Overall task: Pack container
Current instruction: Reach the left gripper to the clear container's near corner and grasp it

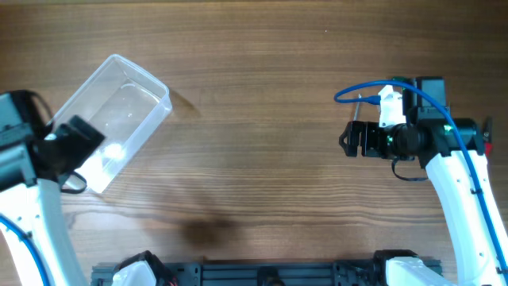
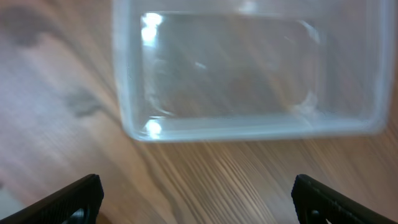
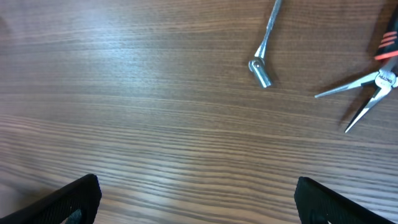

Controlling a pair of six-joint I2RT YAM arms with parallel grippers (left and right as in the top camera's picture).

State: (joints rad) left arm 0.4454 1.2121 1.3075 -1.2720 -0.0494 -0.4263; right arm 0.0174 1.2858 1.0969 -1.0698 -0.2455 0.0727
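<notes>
Clearly, the container lies empty on the desk, just in front of the left claw, with one long wall turned to it and the long axis running across in front of it. This claw has its fingers wide apart and holds nothing. The right claw, also spread and empty, hovers well apart from the container, near a metal wrench and pliers, so I judge it the nearer arm for the tools.

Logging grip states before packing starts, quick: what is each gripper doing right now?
Left gripper: open, holding nothing, facing the container.
Right gripper: open, holding nothing.
</notes>
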